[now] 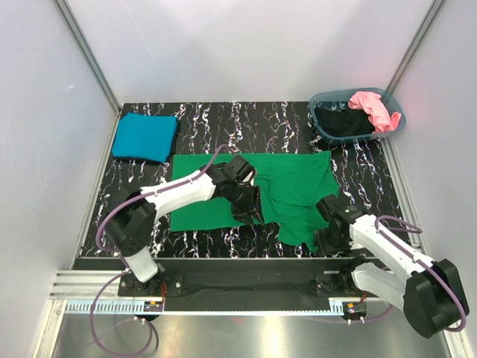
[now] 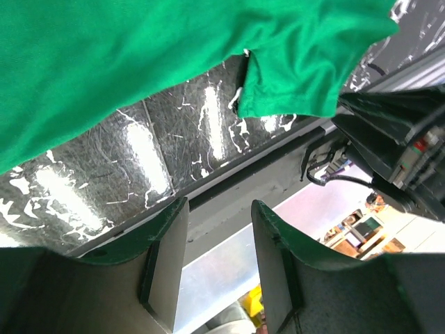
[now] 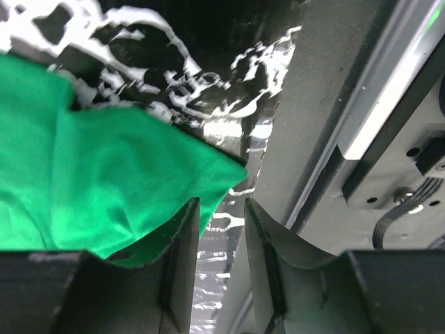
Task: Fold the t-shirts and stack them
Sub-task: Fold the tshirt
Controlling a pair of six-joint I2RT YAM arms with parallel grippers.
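Observation:
A bright green t-shirt point(image 1: 294, 186) lies spread and partly bunched across the middle of the black marbled table point(image 1: 223, 119). My left gripper point(image 1: 250, 210) hovers over its near edge, open, with nothing between the fingers point(image 2: 167, 243); in the left wrist view the green t-shirt point(image 2: 139, 62) lies beyond them. My right gripper point(image 1: 326, 240) stands open at the shirt's near right corner. That green corner point(image 3: 104, 181) lies beside the left finger point(image 3: 182, 257), and its edge shows in the gap with table beside it. A teal t-shirt point(image 1: 145, 136) sits folded at the back left.
A grey-blue oval basket point(image 1: 333, 94) at the back right holds a pink shirt point(image 1: 373, 108) and a black one point(image 1: 341, 123). The table's near edge and a metal rail point(image 3: 375, 118) run right beside both grippers. White walls enclose the table.

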